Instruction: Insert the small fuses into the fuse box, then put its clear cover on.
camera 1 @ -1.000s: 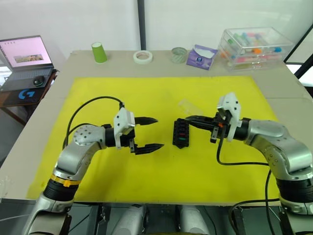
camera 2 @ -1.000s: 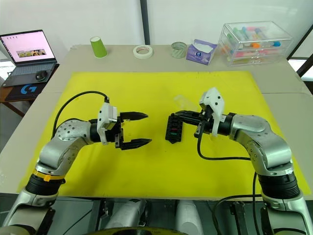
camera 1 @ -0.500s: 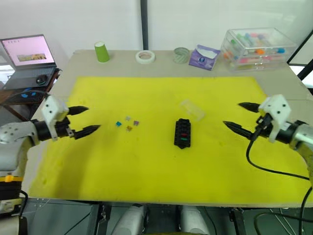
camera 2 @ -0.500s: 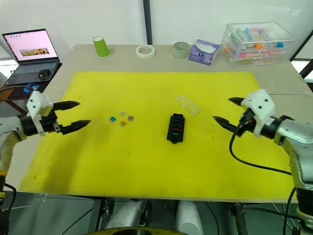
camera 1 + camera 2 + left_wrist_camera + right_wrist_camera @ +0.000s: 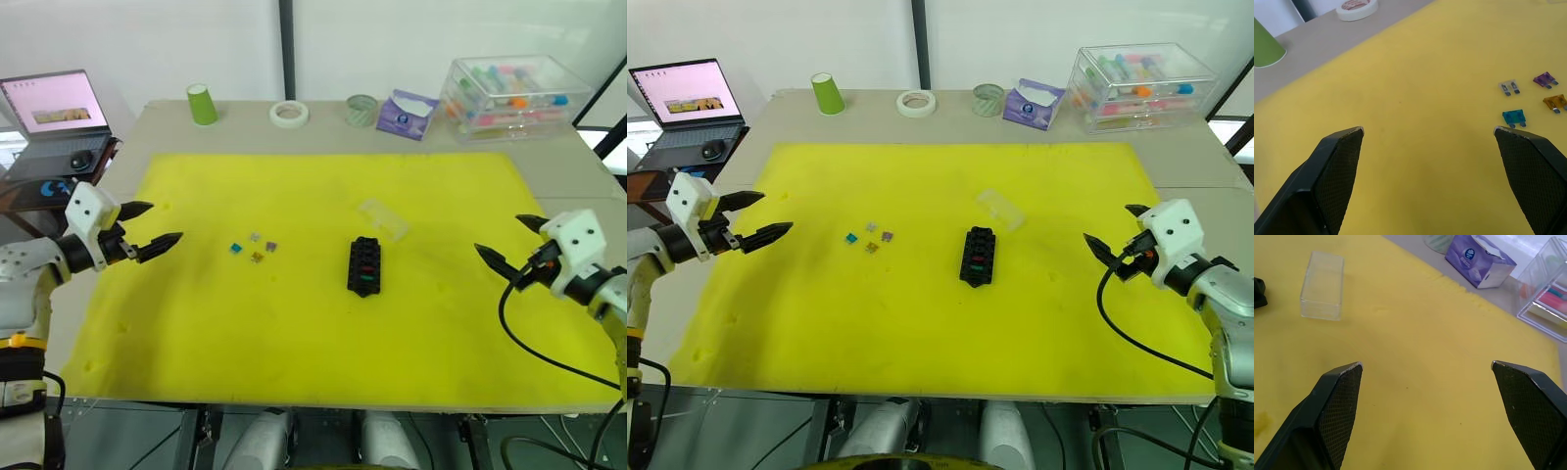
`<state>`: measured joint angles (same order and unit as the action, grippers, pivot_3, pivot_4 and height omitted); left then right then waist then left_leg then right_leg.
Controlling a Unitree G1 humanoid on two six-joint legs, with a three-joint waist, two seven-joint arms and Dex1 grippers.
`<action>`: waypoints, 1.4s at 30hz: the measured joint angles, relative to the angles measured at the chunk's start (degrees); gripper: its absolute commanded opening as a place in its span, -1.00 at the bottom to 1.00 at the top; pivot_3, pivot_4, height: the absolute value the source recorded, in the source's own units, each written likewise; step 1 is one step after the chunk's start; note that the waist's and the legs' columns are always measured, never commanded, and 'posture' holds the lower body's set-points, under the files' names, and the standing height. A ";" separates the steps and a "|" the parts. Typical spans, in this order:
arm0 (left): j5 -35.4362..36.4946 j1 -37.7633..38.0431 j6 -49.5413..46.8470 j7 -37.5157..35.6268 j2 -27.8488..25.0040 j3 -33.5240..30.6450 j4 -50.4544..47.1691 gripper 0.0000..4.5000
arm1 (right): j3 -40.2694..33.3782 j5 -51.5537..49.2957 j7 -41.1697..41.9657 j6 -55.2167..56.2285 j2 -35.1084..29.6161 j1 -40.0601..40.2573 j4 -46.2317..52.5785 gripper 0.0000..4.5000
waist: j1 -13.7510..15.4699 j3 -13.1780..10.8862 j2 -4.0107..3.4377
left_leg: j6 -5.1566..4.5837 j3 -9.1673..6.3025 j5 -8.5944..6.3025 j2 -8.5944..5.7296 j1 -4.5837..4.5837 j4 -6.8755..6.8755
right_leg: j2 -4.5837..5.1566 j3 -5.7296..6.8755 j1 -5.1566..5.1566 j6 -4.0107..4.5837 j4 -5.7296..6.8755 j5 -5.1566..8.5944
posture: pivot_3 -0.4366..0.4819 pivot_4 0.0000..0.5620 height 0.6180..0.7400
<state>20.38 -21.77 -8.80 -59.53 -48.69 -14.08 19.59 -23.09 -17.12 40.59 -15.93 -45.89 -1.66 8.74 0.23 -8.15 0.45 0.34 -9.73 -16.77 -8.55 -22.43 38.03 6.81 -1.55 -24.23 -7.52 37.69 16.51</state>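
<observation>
Now both claws wide and empty: left claw [image 5: 159, 224], right claw [image 5: 506, 243], flanking fuse box [image 5: 364, 265].

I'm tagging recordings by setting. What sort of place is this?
Probably a lab or office test bench: a yellow mat on a grey table, an open laptop on a side desk, and a clear plastic storage box at the table's back edge.

The left arm is drawn out to the left side of the scene, its forearm reaching inward. The left gripper [image 5: 155, 224] points toward the middle with its two black fingers spread wide and nothing between them. The right arm is held out at the right side. The right gripper [image 5: 507, 243] also points inward, fingers spread wide apart and empty.
</observation>
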 measured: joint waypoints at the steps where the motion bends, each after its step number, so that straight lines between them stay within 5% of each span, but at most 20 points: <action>1: 0.04 -0.33 -0.66 0.16 0.23 -0.01 0.04 1.00 | 0.00 0.01 -0.03 0.00 -0.01 -0.05 0.00 0.98 | -0.01 0.00 0.00 | 0.00 0.00 0.00 0.00 0.00 0.00 | 0.00 0.00 0.00 0.00 0.00 0.00 | -0.05 -0.47 1.00; 15: 7.63 -0.74 -22.66 19.51 5.24 -7.63 -10.12 1.00 | 7.88 -6.30 5.11 -9.50 -1.04 -10.57 7.36 0.98 | -0.93 0.00 0.01 | 0.00 -0.01 0.00 0.01 0.00 0.03 | 0.01 -0.01 -0.04 0.00 0.09 0.00 | -0.05 -0.47 1.00; 20: 30.00 0.19 -50.52 21.44 5.90 -21.53 -11.89 1.00 | 23.22 -10.80 8.54 -14.81 6.01 -28.09 14.89 0.98 | -2.75 0.01 0.05 | 0.01 -0.07 0.00 0.09 -0.02 -0.03 | -0.01 0.01 -0.27 0.05 0.36 0.04 | -0.05 -0.47 1.00; 27: 46.73 0.92 -79.49 29.12 3.00 -31.92 -8.77 1.00 | 30.57 -11.05 10.44 -16.57 8.77 -30.96 16.28 0.98 | -1.33 0.03 0.27 | -0.01 -0.12 -0.14 -0.11 -0.01 0.23 | 0.01 0.11 -0.13 0.04 0.37 0.03 | -0.05 -0.47 1.00; 34: 63.98 3.00 -83.26 36.55 -2.49 -23.07 6.18 1.00 | 31.77 -9.60 10.12 -15.79 9.37 -31.22 16.23 0.98 | -1.01 0.03 0.27 | 0.06 -0.12 -0.10 -0.07 0.00 0.19 | 0.02 0.05 -0.22 0.05 0.42 0.03 | -0.05 -0.47 1.00; 42: 63.05 -5.95 -83.41 39.56 1.42 -15.65 13.77 1.00 | 31.93 -8.52 10.17 -15.89 9.20 -30.43 16.90 0.98 | -1.05 0.05 0.30 | 0.07 -0.08 -0.09 -0.09 -0.01 0.20 | 0.02 0.07 -0.23 0.05 0.43 0.03 | -0.05 -0.47 1.00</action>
<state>83.43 -27.72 -92.20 -19.97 -47.27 -29.73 33.36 8.84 -25.64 50.76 -31.81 -36.69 -32.09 25.63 -0.82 -8.10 0.75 0.41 -9.80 -16.86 -8.65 -22.43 38.23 6.83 -1.48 -24.46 -7.47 38.12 16.54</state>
